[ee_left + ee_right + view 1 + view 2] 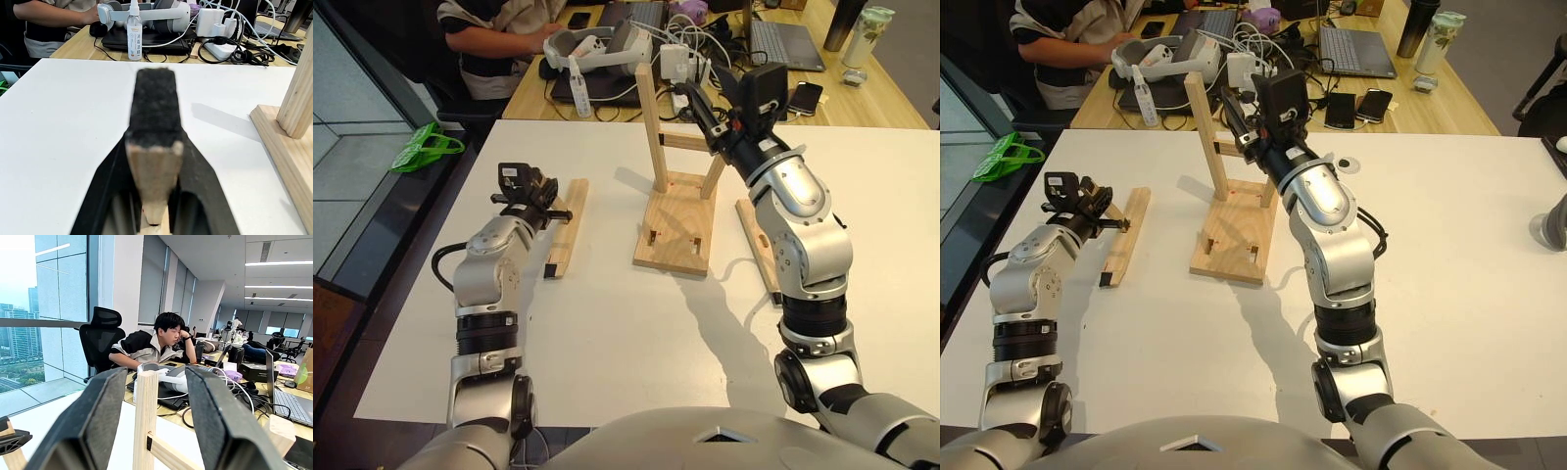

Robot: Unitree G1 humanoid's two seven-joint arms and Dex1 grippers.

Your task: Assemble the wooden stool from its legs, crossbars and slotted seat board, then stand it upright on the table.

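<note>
left eye view tells me my left end effector [554, 206] pinches a crossbar standing up from a leg piece [566, 235] lying on the white worktop [607, 343], while my right end effector [696, 108] is spread beside the half-built stool [674, 235].

Here's your white table [607, 333], carrying everything. In the middle, toward the far side, the seat board [674, 230] lies flat on it with its slots facing up. Over on the left, apart from the board, a long wooden piece [566, 227] rests on the top, running near to far. Just right of the board another wooden piece [749, 223] lies flat as well, partly hidden. By the far edge sits a small round thing [1349, 166]. A grey object [1552, 227] stands at the right edge, cut off.
</note>
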